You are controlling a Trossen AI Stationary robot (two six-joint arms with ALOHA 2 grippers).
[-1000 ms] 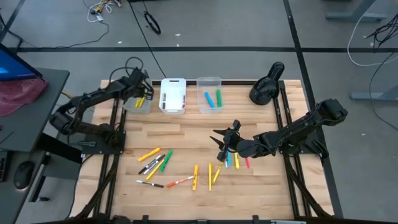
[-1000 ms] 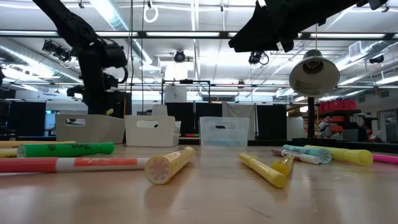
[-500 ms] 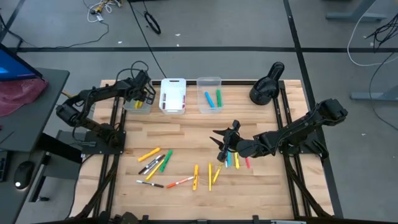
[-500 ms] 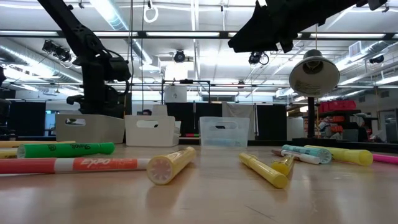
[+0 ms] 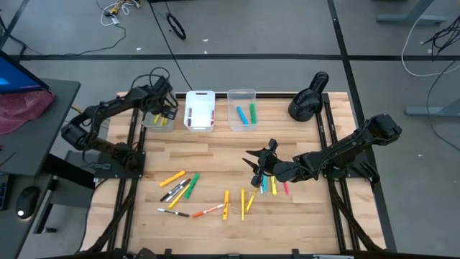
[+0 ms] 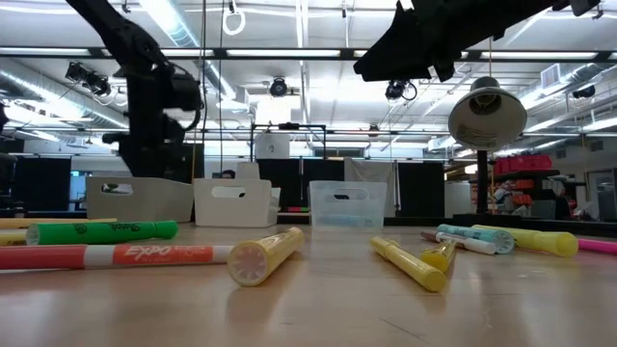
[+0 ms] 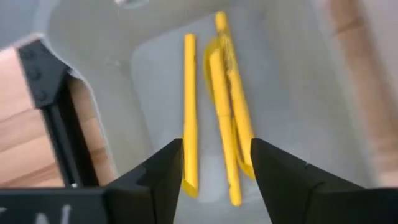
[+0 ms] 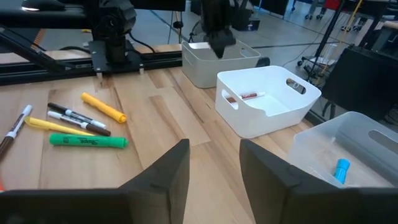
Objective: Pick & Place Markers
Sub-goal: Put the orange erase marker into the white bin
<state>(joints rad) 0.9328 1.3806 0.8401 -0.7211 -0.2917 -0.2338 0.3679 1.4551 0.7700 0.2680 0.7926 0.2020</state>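
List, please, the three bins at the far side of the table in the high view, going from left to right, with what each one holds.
Grey bin with yellow markers, under the left hand → white bin with a red marker and a dark red one → clear bin with a blue marker and a green marker.

I'm reading "EXPO" in white on the orange-red marker (image 6: 106, 255) lying nearest the cam in the low view. I'm seeing dark script on the green marker (image 6: 106, 231) behind it, but I'm not making out the word. In the right wrist view I'm noticing print on the same green marker (image 8: 88, 141) and on the thin white ones beside it, too small to read. Nothing else legible I'm finding: bins, table and arms aren't showing any readable txt, nos. or signs.
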